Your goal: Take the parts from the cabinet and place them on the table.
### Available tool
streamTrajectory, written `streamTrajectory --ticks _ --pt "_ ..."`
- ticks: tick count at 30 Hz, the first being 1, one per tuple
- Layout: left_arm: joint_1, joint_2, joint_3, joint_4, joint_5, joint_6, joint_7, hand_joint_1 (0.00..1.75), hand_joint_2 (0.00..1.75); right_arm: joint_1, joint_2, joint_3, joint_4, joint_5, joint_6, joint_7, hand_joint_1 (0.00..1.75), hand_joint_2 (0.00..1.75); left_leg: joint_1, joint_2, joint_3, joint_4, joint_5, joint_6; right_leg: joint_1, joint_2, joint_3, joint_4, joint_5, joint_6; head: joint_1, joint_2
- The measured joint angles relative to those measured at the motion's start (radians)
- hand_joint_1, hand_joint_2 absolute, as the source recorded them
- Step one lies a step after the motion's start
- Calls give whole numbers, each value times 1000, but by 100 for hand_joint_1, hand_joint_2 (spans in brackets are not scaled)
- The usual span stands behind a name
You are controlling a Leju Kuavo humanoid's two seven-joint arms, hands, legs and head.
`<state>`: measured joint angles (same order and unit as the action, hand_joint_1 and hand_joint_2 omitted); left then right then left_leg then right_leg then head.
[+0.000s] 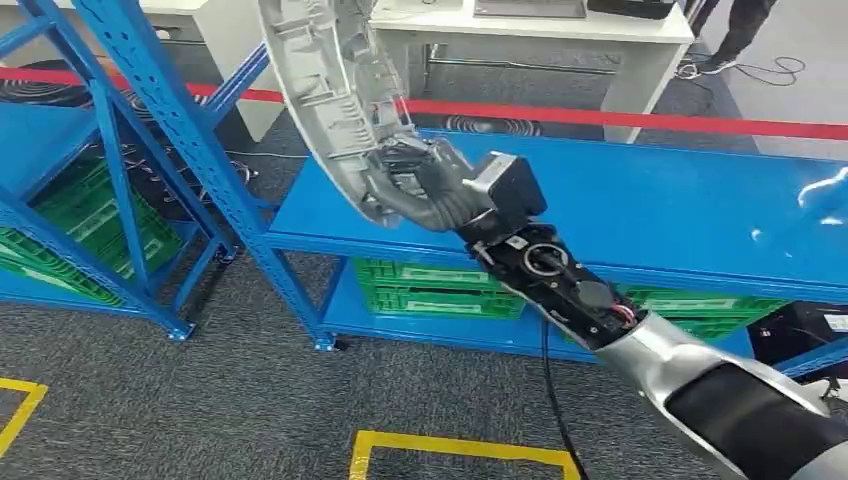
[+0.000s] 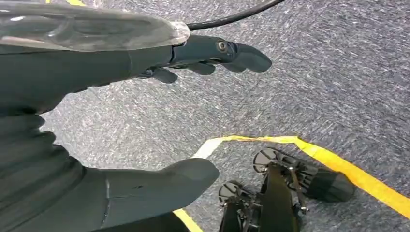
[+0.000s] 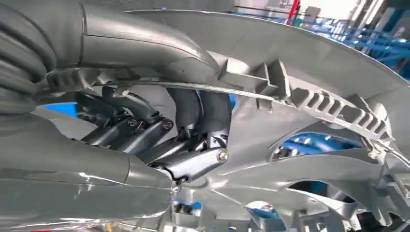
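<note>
1. At the far left, the blue cabinet (image 1: pixel 120 150) stands with slanted uprights; green crates (image 1: pixel 80 225) sit on its lower shelf.
2. Open grey carpet (image 1: pixel 200 400) with yellow floor tape (image 1: pixel 450 445) lies in front of the cabinet and the blue table (image 1: pixel 650 210).
3. The left hand (image 2: pixel 145 96) hangs over the carpet, its fingers apart and grasping nothing.
4. The silver ribbed part (image 1: pixel 330 90) is held up above the table's left edge, its upper end cut off by the picture's top.
5. The right hand (image 1: pixel 425 185) grips the part's lower rim, fingers curled through its openings.
6. A red tape line (image 1: pixel 650 118) runs behind the table; no writing can be read.
</note>
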<state>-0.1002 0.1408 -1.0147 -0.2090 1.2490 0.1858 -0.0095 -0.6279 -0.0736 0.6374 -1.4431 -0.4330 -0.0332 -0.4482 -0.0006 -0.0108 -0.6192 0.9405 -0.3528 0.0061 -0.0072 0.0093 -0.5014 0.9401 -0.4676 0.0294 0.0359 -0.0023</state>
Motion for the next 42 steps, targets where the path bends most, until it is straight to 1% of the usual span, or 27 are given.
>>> streamTrajectory --ticks 4,7,10,12,17,20,26,34,37,42 --pt "-1 0 0 0 -4 0 0 0 175 46 13 16 -57 -26 45 0 175 175 0 0 0 0 0 0 0 0 0 0 0 -1 0 0" --pt "-1 0 0 0 -5 -3 0 0 175 65 23 28 -84 -34 58 -1 175 175 0 0 0 0 0 0 0 0 0 0 0 -1 0 0" --pt "-1 0 0 0 -7 -3 0 0 175 76 31 42 -99 -47 95 -12 175 175 0 0 0 -1 0 0 0 0 0 0 -1 -1 0 0" --pt "-1 0 0 0 -6 -3 0 0 175 88 48 58 -104 -32 106 -24 175 175 0 0 0 -1 0 0 0 0 0 0 -1 -1 0 0" --pt "-2 0 0 0 -6 -3 0 0 175 120 95 110 -104 68 96 -53 175 175 0 0 0 -1 0 0 0 0 0 0 -1 -2 0 0" --pt "-2 0 0 0 -4 -3 0 0 175 133 111 136 -104 97 79 -58 175 175 0 0 0 -1 0 -1 0 -1 0 0 -2 -2 0 0" --pt "-2 0 0 0 -3 -6 0 0 175 142 114 158 -121 103 44 -50 175 175 0 0 0 -1 -1 -1 0 -1 0 0 -2 -2 0 0" --pt "-1 0 0 0 -2 -7 -3 0 175 158 114 169 -153 150 -5 -39 175 175 0 0 0 -1 -1 -1 0 -1 0 0 -2 -2 0 0" --pt "-1 0 0 0 -3 -8 -3 0 175 162 114 175 -165 149 0 -38 175 175 0 0 0 -1 -1 -1 0 -1 0 0 -2 -2 0 0" --pt "-1 0 0 0 -3 -8 -5 0 175 162 114 186 -179 114 42 -39 175 175 0 0 0 -1 -1 -1 0 -1 0 0 -2 -2 -1 0"
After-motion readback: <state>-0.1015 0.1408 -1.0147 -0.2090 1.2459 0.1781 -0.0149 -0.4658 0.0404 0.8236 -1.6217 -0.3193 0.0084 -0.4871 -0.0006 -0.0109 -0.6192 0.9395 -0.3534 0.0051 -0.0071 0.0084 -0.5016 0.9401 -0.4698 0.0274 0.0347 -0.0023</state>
